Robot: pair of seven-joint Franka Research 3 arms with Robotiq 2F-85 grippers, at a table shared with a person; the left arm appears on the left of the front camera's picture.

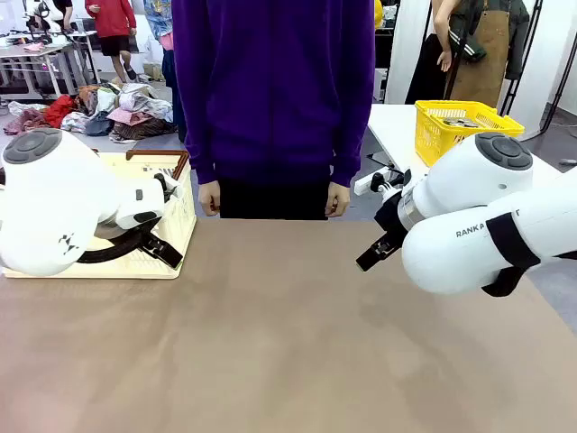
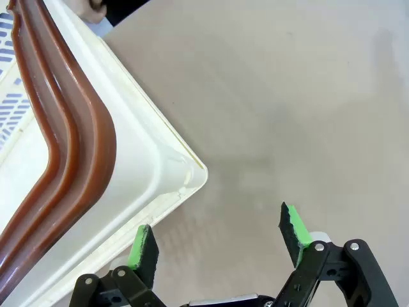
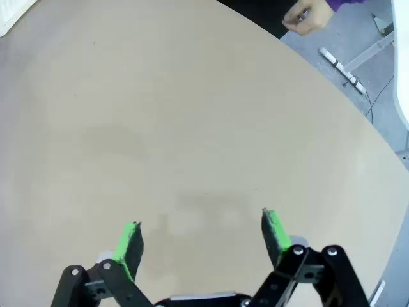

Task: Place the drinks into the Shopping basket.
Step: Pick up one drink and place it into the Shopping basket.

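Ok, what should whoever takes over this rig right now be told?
Left gripper: open, empty, over the table, just off a corner of the Shopping basket.
Right gripper: open, empty, over the table nearer the person's side.
Person: standing at the far side, arms down.
Done: nothing I can confirm; most of the basket's inside is hidden.
Left: find the drinks and place them in the basket.

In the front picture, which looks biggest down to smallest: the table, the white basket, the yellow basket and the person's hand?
1. table
2. Shopping basket, partly hidden behind the left arm
3. yellow basket; it sits farther back, so its real size is unsure
4. person's hand
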